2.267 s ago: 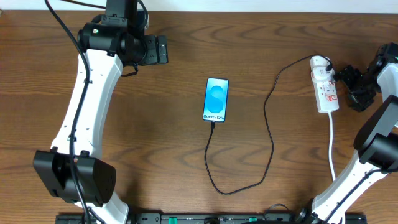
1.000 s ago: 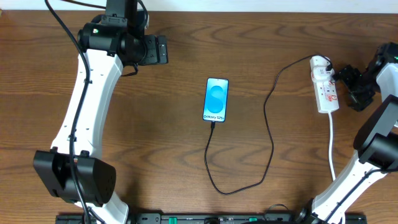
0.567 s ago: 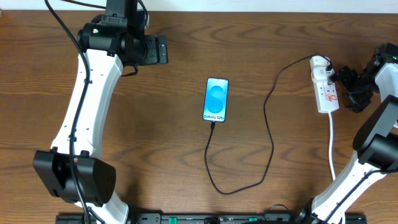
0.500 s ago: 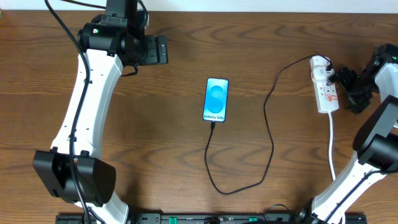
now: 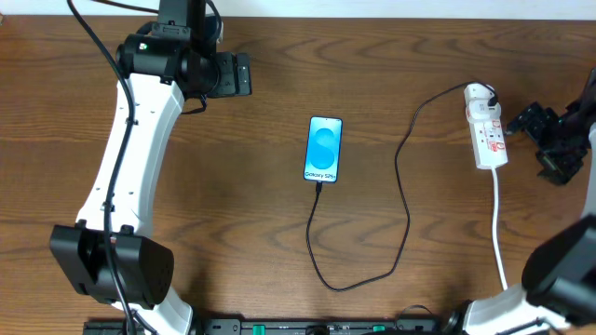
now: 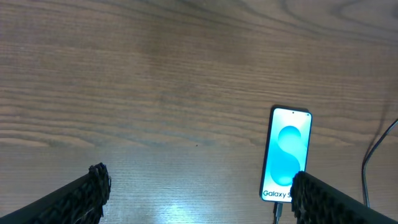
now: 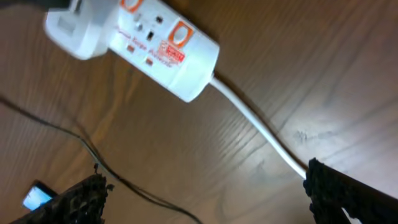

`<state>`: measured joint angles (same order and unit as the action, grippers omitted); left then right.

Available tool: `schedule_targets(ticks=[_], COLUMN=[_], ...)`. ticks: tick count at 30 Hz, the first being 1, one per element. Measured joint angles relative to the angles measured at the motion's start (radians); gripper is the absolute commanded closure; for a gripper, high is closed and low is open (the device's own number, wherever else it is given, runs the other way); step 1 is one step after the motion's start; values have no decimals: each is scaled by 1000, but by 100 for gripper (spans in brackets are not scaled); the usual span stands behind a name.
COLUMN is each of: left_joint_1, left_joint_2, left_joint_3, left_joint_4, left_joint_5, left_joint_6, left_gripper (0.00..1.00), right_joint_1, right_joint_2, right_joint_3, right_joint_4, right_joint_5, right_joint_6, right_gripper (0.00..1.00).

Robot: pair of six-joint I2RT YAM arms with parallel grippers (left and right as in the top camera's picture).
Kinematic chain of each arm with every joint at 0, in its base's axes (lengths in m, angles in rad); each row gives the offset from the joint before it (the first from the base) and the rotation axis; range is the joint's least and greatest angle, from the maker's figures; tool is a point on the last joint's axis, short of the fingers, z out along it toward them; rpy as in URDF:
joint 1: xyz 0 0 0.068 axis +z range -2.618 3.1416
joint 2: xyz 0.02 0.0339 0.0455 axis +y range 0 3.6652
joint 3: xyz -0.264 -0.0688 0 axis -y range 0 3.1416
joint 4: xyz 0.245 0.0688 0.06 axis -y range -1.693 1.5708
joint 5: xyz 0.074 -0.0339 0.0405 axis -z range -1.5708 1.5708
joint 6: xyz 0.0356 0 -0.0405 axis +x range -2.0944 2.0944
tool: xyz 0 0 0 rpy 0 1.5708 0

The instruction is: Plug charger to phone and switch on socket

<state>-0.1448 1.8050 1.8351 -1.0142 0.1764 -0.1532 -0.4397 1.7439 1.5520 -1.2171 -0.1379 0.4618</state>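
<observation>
Matt wood-grain table, glossy white plastic socket, glassy phone.

1. Left arm: white link shells, black joint housings, bulky black base block at the near end.
2. Thin black cable runs along its long link; small green light on the far joint.
3. Right arm: same white shell, same black joints.
4. Left gripper and right gripper: all black, boxy.
5. Fingers: black, with rough, grainy pads.
</observation>
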Motion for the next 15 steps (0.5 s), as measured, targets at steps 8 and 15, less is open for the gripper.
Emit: schedule_targets(ticks=[8,15], left_joint_1=[0,0], left_joint_2=[0,0], left_joint_3=[0,0], left_joint_4=[0,0], left_joint_5=[0,0], left_joint_6=[0,0], left_gripper=[6,6], right_joint_1=[89,175], right_joint_2=[-362,-610], right_joint_3=[-325,-474], right_joint_4=[69,70], right_joint_5=[0,-6], right_joint_6=[-34,-46], right_gripper=[1,1])
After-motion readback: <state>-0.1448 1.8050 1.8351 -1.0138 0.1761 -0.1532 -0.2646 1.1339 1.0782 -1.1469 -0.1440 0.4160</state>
